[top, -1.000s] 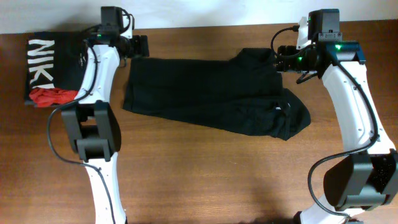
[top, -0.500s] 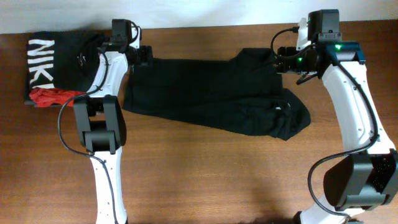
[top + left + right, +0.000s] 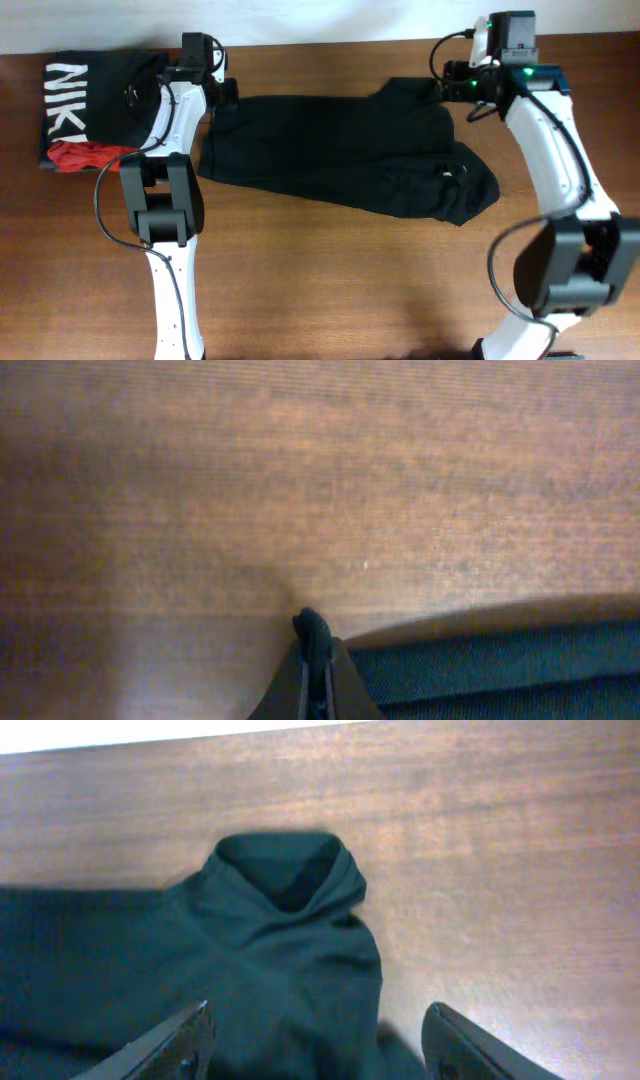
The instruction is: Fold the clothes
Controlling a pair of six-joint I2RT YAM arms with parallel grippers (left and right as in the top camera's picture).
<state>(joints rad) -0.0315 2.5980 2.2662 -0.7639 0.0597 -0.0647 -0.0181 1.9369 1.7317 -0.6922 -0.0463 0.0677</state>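
The clothes (image 3: 340,150), a large plain black garment, lie spread across the middle of the table with a small white tag (image 3: 447,172) near the right end. My left gripper (image 3: 228,92) is at the garment's far left corner. In the left wrist view it (image 3: 316,660) is shut on a bunched edge of the clothes (image 3: 500,660). My right gripper (image 3: 447,85) is over the far right corner. In the right wrist view it (image 3: 320,1025) stands open, its fingers (image 3: 190,1032) on either side of a rumpled fold of the clothes (image 3: 290,920).
A folded black shirt with white NIKE letters (image 3: 85,95) lies at the far left, with a small red garment (image 3: 85,155) on its near edge. The table's back edge (image 3: 330,42) runs just behind both grippers. Bare wood (image 3: 350,280) fills the front half.
My left gripper has closed on the clothes' far left corner after moving down to it. The right gripper has shifted slightly toward the back edge, its jaws a little narrower.
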